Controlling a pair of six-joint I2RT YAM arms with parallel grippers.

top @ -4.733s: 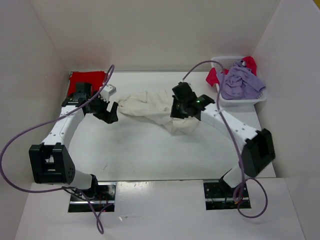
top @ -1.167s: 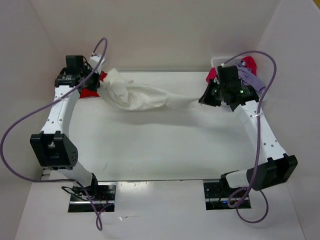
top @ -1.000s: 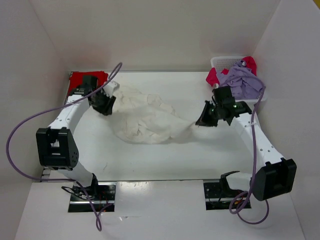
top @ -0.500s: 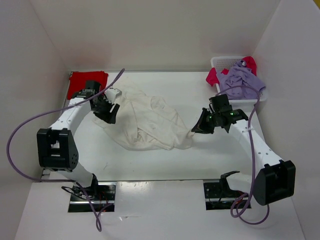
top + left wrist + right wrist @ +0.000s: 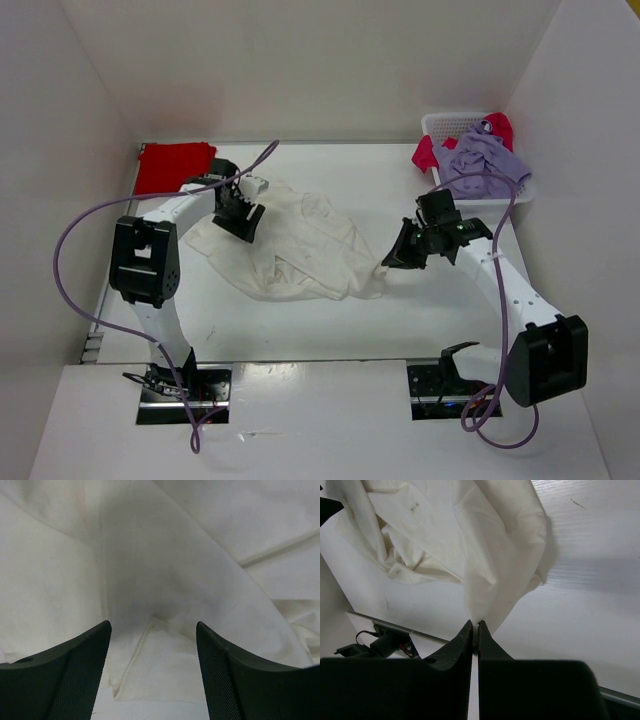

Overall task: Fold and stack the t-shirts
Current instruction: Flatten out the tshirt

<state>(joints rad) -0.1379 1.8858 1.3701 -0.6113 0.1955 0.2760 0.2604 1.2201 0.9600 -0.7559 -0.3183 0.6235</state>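
White table | off-white t-shirt rumpled mid-table | left gripper spread apart over its far-left part, holding nothing | right gripper pinched onto its right edge | we judge it limp, light, easily wrinkled; we'd grasp hems or shoulder corners.

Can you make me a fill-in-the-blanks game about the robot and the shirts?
The right gripper is ___ on the off-white shirt. The left gripper above that shirt is ___. The folded shirt in the far left corner is ___. The lavender shirt lies in the white ___.
Missing words: shut, open, red, basket.
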